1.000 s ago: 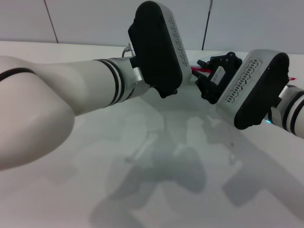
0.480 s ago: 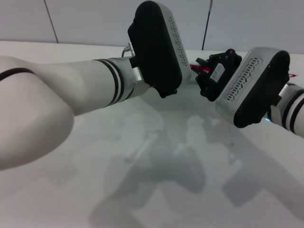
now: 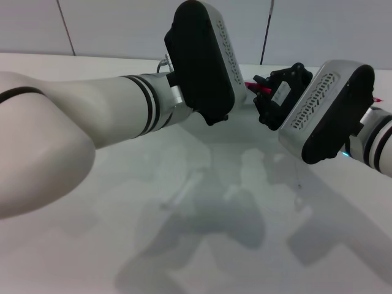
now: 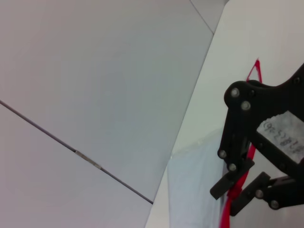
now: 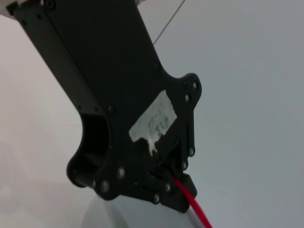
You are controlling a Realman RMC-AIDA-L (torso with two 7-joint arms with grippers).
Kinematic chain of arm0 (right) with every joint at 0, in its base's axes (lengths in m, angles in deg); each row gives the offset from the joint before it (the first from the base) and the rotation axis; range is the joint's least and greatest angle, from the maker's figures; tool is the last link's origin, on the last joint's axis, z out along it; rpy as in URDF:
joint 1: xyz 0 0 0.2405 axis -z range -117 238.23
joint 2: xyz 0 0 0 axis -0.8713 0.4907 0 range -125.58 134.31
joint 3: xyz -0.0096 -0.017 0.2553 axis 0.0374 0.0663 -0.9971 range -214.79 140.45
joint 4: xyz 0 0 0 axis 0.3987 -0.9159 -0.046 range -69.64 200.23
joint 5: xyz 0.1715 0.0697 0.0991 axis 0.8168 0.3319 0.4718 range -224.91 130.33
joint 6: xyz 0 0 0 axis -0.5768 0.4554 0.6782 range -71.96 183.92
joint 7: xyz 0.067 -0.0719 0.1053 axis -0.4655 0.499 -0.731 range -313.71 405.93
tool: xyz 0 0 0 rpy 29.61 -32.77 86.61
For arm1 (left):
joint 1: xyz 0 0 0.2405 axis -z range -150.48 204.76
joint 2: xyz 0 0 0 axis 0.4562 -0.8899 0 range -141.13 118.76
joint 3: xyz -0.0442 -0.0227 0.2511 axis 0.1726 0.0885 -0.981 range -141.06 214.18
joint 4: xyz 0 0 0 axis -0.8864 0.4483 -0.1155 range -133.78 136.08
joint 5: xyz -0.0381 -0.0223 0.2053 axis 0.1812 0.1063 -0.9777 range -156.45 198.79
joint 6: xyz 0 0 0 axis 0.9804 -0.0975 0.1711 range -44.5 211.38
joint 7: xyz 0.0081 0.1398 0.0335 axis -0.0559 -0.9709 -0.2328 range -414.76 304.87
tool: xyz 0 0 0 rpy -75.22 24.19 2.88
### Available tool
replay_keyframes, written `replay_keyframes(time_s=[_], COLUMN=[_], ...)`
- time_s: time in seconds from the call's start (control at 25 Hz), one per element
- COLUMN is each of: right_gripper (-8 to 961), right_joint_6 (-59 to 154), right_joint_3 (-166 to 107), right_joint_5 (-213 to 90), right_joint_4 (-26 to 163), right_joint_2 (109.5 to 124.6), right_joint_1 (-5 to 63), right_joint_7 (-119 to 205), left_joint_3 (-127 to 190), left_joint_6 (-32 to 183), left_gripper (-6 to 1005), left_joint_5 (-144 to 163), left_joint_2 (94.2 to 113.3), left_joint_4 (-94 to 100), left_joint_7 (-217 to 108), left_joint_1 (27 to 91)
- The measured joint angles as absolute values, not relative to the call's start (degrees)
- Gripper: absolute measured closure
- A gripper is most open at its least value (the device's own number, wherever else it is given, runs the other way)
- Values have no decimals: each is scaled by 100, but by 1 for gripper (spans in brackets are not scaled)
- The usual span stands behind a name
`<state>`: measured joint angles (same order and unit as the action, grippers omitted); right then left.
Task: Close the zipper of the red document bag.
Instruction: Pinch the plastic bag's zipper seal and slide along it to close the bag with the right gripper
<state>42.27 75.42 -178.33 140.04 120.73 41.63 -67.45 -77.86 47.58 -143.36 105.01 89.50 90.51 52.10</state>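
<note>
The red document bag (image 4: pixel 190 190) is a pale-blue translucent pouch held up over the white table. Its zipper (image 4: pixel 227 213) is a thin red strip along one edge, ending in a red tip (image 4: pixel 256 66). In the left wrist view my right gripper (image 4: pixel 236 190) is shut on the zipper. In the right wrist view my left gripper (image 5: pixel 172 183) is shut on the same red zipper (image 5: pixel 192 204). The head view shows the right gripper (image 3: pixel 260 92) at a short piece of the zipper (image 3: pixel 252 86). The left gripper is hidden there behind its own wrist housing (image 3: pixel 202 61).
Both arms cross the far middle of the white table (image 3: pixel 184 233), close together. A grey panelled wall (image 3: pixel 122 24) stands right behind the table's far edge. Arm shadows fall on the near table surface.
The right gripper has closed further on the red zipper. The left arm has stayed in place.
</note>
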Motion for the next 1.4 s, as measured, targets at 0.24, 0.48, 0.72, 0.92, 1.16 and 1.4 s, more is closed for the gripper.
replay_keyframes(time_s=[0.24,0.48,0.72,0.92,1.16,1.4], right_gripper=[858,863,864,865,866,858], right_joint_6=[4228,4227,4227,4275,4417,4451], right_joint_3=[7520,7410,7204,6970,6577,6180], right_joint_5=[-17833,-17856,-17862,-17872,-17877,-17878], right_joint_4=[13989,13975,13835,13583,13230,13042], right_joint_2=[12073,12073,12073,12073,12071,12057], right_joint_1=[4163,4201,4216,4213,4175,4172], right_joint_7=[-6745,-6745,-6745,-6728,-6700,-6688], left_joint_3=[-7764,-7749,-7715,-7648,-7493,-7381], left_joint_6=[4759,4770,4796,4792,4798,4806], left_gripper=[962,961,961,961,961,966], left_joint_5=[-14336,-14336,-14341,-14345,-14345,-14345], left_joint_2=[10501,10501,10501,10501,10501,10501], left_joint_4=[8950,8969,9060,9188,9393,9505], left_joint_7=[8994,8972,8919,8832,8703,8614], left_joint_1=[5206,5151,5008,4833,4545,4344])
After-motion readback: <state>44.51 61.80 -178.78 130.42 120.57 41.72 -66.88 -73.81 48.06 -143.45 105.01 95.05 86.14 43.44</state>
